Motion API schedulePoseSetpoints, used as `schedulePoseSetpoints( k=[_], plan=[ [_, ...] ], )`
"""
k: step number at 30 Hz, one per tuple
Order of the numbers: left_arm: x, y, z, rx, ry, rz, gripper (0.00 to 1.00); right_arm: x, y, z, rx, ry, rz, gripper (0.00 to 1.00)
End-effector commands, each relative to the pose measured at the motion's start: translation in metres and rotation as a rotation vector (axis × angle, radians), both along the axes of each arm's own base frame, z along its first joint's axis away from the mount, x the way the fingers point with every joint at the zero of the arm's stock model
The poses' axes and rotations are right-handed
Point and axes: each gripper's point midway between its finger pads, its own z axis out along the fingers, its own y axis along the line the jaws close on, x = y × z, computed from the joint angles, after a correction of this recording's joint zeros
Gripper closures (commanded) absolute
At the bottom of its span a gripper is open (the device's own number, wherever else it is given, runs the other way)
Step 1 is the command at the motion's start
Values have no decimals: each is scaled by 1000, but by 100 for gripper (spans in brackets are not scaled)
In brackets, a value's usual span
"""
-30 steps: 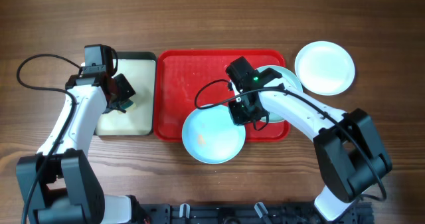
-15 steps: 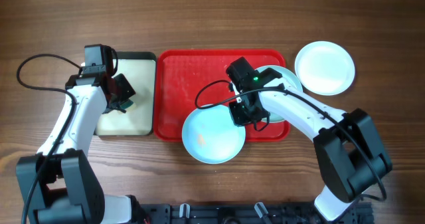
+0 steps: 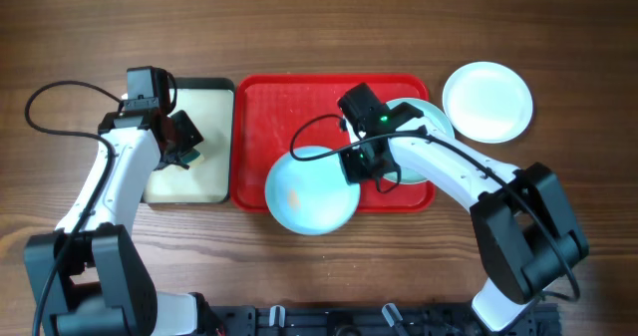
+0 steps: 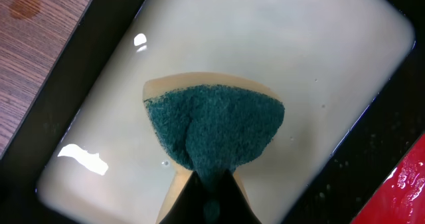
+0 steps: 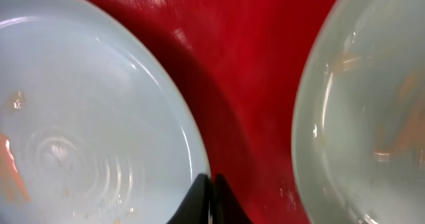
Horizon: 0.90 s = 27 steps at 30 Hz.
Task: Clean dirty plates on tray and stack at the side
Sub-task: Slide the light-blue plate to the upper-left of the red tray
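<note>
- At the 6 o'clock edge of the red tray, the near aqua plate lies partly on the tray and partly out over the worktop. Orange smears show inside it.
- The right hand is pinched tight on this plate's rim, at the plate's 3 o'clock side.
- At the tray's 3 o'clock end sits a second aqua plate, partly under the right arm and also streaked with residue.
- Off the tray toward 2 o'clock, a white plate rests alone on the worktop and looks clean.
- Just beside the red tray at 9 o'clock is a black-rimmed tray with a cream inside. The left hand is over it, clamped on a green sponge.
- Judged step: the smeared plate is being moved farther onto the red tray. One plate seems done and two remain.
- Next, the sponge likely must travel toward 3 o'clock onto that plate. The right hand should grip the rim firmly so the overhanging plate does not tip.
</note>
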Motion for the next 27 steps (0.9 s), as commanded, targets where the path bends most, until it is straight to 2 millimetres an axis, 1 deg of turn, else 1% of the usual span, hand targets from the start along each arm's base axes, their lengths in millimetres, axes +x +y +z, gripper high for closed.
schedulePoseSetpoints(
  k=[1,2,3,4,8,10,12,17,19,20,21,23,24,27],
  plan=[
    [-2,0,-2,11,4,-9,96,20,15,-2,64,-59,-69,96],
    [-2,0,-2,11,4,-9,96,33,20,1,84,-107,-98,96],
    [-2,0,-2,11,4,-9,96,41,20,3,85,-141,-125,96],
    [-2,0,-2,11,4,-9,96,57,17,6,69,-207,-186,96],
    [-2,0,-2,11,4,-9,96,79,13,12,59,-296,-292,96],
    [-2,0,-2,11,4,-9,96,87,15,14,77,-326,-325,96],
    [-2,0,-2,11,4,-9,96,94,16,11,80,-345,-348,96],
    [-2,0,-2,11,4,-9,96,105,20,-13,83,-354,-383,96],
    [-2,0,-2,11,4,-9,96,107,21,-17,85,-358,-380,96],
    [-2,0,-2,11,4,-9,96,111,22,-15,90,-373,-366,96],
    [-2,0,-2,11,3,-9,96,116,23,-10,96,-388,-351,94],
    [-2,0,-2,11,3,-9,96,124,26,3,113,-391,-312,75],
    [-2,0,-2,11,3,-9,96,129,27,11,126,-385,-298,69],
    [-2,0,-2,11,3,-9,96,144,26,39,152,-372,-254,65]
  ],
)
